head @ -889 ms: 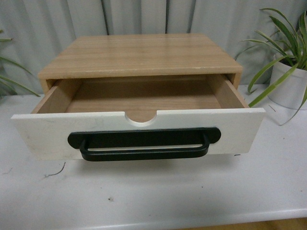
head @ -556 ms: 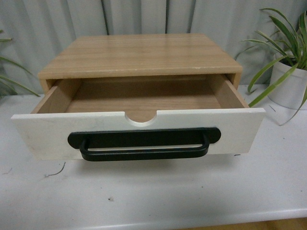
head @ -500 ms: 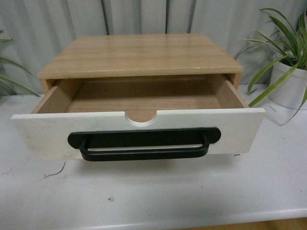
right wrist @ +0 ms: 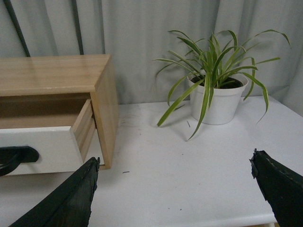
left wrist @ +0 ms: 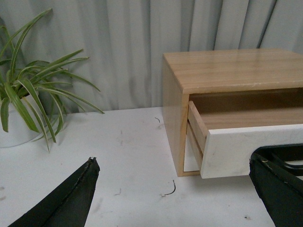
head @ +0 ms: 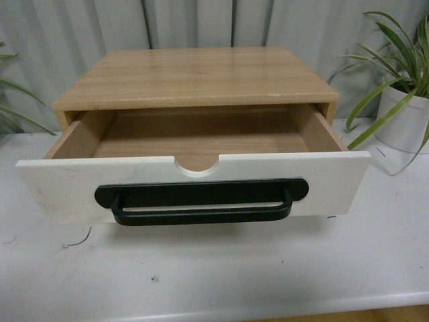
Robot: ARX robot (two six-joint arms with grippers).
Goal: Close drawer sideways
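Drawer (head: 60, 191) looks rigid and light: push its white front flat, your left fingers (left wrist: 71, 198) and right fingers (right wrist: 71, 198) spread empty.

Grey pleated curtain (head: 201, 20), white tabletop (head: 234, 268), potted plant (head: 402, 121) at right, perhaps wooden floor (head: 375, 314) below

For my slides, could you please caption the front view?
White-fronted drawer pulled out of its wooden cabinet, empty.
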